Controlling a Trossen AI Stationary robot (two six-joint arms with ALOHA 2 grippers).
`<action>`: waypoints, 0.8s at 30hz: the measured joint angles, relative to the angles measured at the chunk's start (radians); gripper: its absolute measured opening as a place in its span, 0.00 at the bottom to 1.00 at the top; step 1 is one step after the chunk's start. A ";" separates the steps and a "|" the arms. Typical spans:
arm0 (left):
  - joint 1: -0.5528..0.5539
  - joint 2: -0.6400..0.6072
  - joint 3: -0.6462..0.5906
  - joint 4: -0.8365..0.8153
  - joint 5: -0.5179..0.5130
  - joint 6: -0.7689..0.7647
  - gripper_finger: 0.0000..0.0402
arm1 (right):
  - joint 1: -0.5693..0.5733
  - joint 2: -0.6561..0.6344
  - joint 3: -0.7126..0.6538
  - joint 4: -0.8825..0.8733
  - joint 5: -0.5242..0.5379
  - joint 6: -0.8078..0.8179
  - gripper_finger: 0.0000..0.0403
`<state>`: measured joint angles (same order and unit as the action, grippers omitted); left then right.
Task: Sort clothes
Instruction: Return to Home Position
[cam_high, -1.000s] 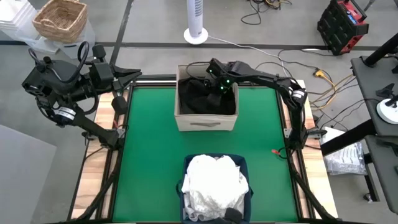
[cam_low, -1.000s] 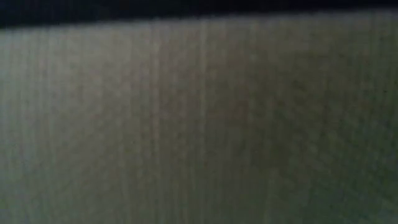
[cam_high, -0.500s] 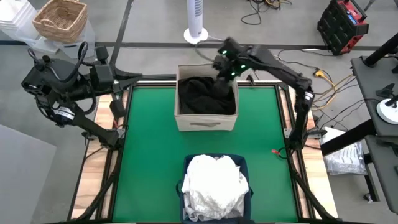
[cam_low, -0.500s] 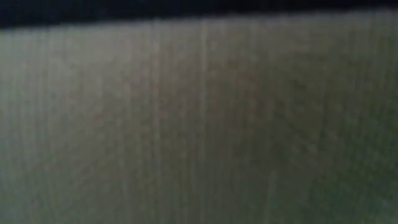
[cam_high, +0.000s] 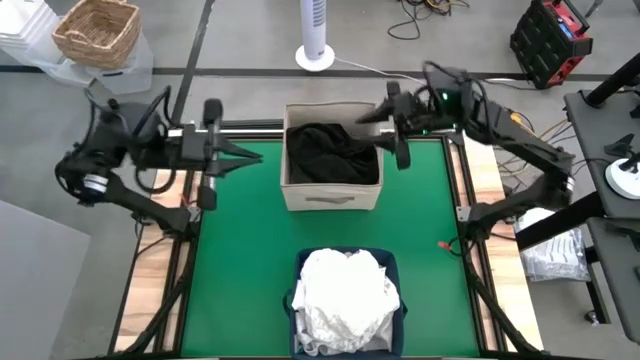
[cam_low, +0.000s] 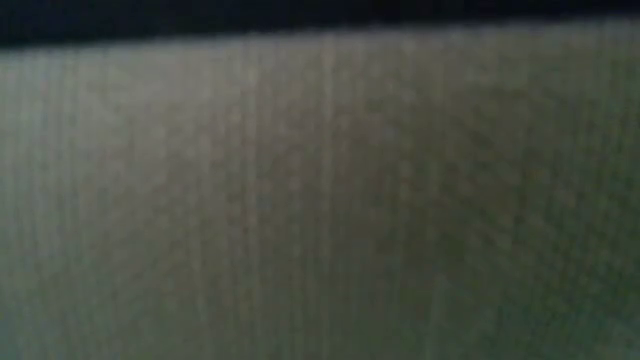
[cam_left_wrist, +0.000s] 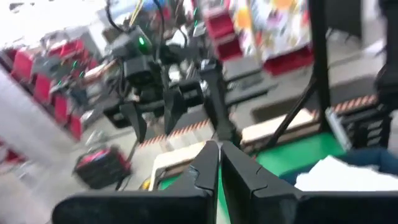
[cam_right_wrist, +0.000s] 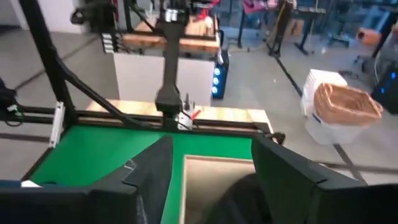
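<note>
Black clothes (cam_high: 330, 150) fill the beige fabric box (cam_high: 331, 195) at the table's far middle. White clothes (cam_high: 346, 290) are heaped in the navy bin (cam_high: 400, 300) at the near edge. My right gripper (cam_high: 368, 118) is open and empty, hovering over the box's far right corner; the right wrist view shows its open fingers (cam_right_wrist: 211, 152) above the box rim (cam_right_wrist: 217, 160). My left gripper (cam_high: 257, 156) is shut and empty (cam_left_wrist: 217, 148), held in the air left of the box. No olive garment shows.
Bare green mat (cam_high: 240, 260) lies on both sides of the bin and between bin and box. A wicker basket (cam_high: 96, 30) and a white fan (cam_high: 315, 40) stand on the floor beyond the table. The low view is filled by a blurred grey surface (cam_low: 320, 200).
My right gripper has risen out of the beige box and drawn back toward the table's right far corner; the black clothes stay in the box. My left arm has swung from the far left corner toward the box, its gripper now pointing at it.
</note>
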<state>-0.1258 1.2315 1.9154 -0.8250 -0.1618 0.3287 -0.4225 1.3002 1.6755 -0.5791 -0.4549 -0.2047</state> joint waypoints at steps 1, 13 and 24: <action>0.031 -0.034 -0.084 0.078 0.055 -0.002 0.00 | 0.009 -0.029 -0.057 0.045 0.000 0.011 0.51; 0.183 -0.265 -0.813 0.623 0.087 -0.374 0.00 | 0.040 -0.197 -0.390 0.118 0.016 0.331 0.42; 0.187 -0.273 -0.940 0.688 0.074 -0.113 0.00 | 0.076 -0.344 -0.545 0.176 -0.026 0.053 0.42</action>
<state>0.0614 0.9586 0.9756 -0.1367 -0.0879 0.2158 -0.3470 0.9564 1.1300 -0.4033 -0.4809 -0.1519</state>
